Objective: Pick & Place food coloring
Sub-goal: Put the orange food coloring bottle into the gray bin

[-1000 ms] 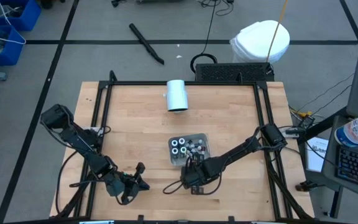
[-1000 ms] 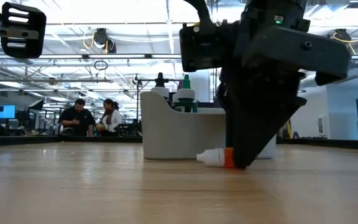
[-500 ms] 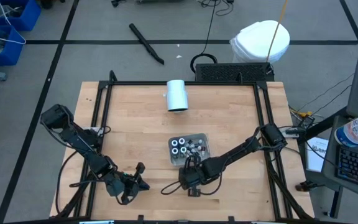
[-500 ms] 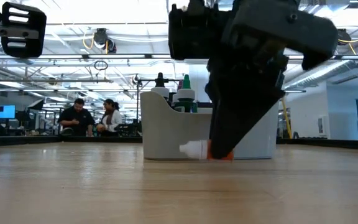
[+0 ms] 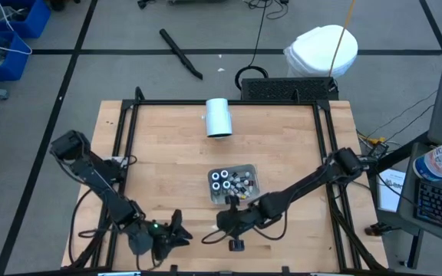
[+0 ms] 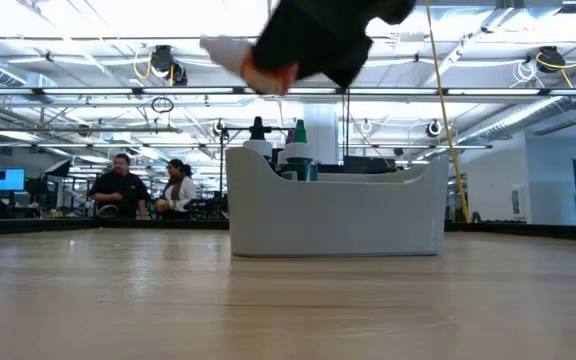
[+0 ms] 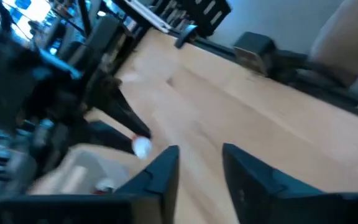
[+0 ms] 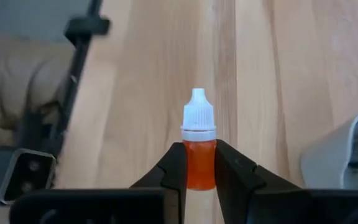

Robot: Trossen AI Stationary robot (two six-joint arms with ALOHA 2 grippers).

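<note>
right tool [image 8: 199, 167]: clamped on a little orange bottle [image 8: 199, 158] with a white cap, cap poking out past the fingertips. In the high view it sits at lower centre of the frame, just below the grey tray [image 5: 250, 178].

orange bottle: up off the bench [image 5: 282, 146]. The low view has it near the top of the frame, left of centre, blurry, with the dark tool around it and clear air underneath.

grey tray: middle of the bench in the high view, just above the right tool. In the low view it's the pale tub at centre frame.

other food coloring bottles [image 5: 222, 181]: standing inside the tray, white rings and dark tops seen from above. A dark tip and a green tip [image 6: 299, 133] stick up over the tray's left rim in the low view.

left tool [image 7: 199, 167]: fingers a narrow gap apart, nothing between them. Lower left of the high view, near the bench's bottom edge.

white cylinder [image 5: 219, 117]: lying near the top edge of the bench, well apart from the tray.

people [image 6: 120, 186]: two of them, far back in the room at left in the low view.
</note>
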